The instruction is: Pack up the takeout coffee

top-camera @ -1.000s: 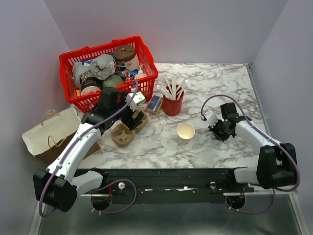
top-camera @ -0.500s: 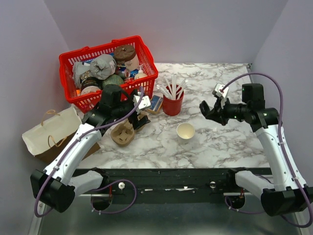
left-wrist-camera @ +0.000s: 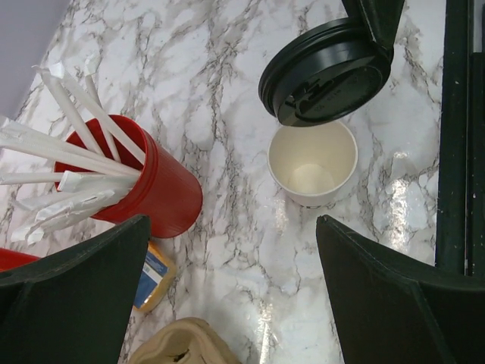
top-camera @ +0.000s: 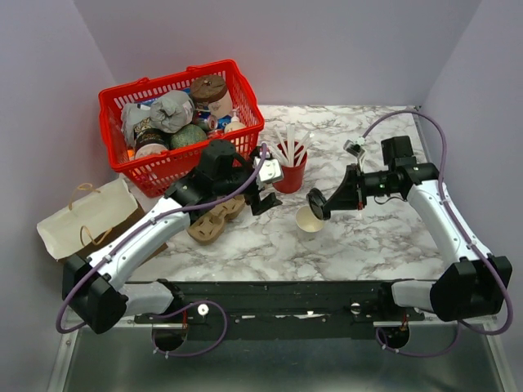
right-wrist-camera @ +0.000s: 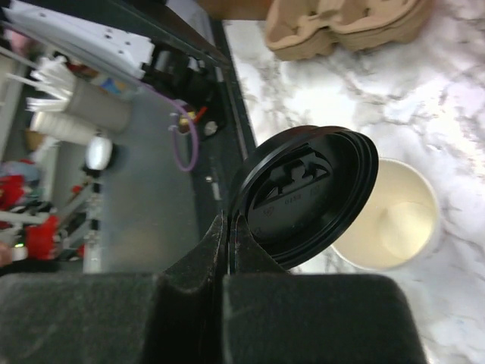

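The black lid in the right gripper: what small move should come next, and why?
Probably level the lid and lower it onto the cup. The right gripper pinches it by the rim, tilted, over the cup's edge, and the cup stands open and upright.

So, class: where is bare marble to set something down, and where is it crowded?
Free: far right marble behind the right pincer, and the near strip before the paper cup. Crowded: around red cup, carrier and basket.
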You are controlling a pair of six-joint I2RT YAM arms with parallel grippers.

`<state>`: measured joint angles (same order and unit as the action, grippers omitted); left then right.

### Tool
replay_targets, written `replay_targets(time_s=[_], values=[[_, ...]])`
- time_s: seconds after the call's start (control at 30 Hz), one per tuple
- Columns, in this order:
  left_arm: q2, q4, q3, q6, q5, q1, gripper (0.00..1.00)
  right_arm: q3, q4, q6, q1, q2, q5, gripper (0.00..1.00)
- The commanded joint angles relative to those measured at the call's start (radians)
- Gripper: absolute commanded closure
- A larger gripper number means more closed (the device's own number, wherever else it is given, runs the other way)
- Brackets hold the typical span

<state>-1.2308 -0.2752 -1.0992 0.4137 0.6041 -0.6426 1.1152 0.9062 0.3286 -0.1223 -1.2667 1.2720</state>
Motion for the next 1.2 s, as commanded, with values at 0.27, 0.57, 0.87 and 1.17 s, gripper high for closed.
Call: replay_targets(time_s=[0.27, 0.57, 0.87, 1.17], values=[[-0.084, 0.062, 0.001, -0.035, -0.087, -0.074, 0.03, -0.017, -0.015, -0.056, 0.004, -0.216, 0.205, 0.92], [-0.17, 0.116, -0.034, -0.053, -0.096, -0.12, 0.06, -0.02, -0.012, -0.066, 0.006, -0.295, 0.176, 0.93], [-0.223, 0.148, -0.037, -0.035, -0.072, -0.149, 0.06, -0.066, -0.016, -0.059, 0.01, -0.316, 0.165, 0.92], [-0.246, 0.174, -0.033, -0.041, -0.056, -0.173, 0.06, -0.078, -0.018, -0.048, 0.018, -0.352, 0.107, 0.87]])
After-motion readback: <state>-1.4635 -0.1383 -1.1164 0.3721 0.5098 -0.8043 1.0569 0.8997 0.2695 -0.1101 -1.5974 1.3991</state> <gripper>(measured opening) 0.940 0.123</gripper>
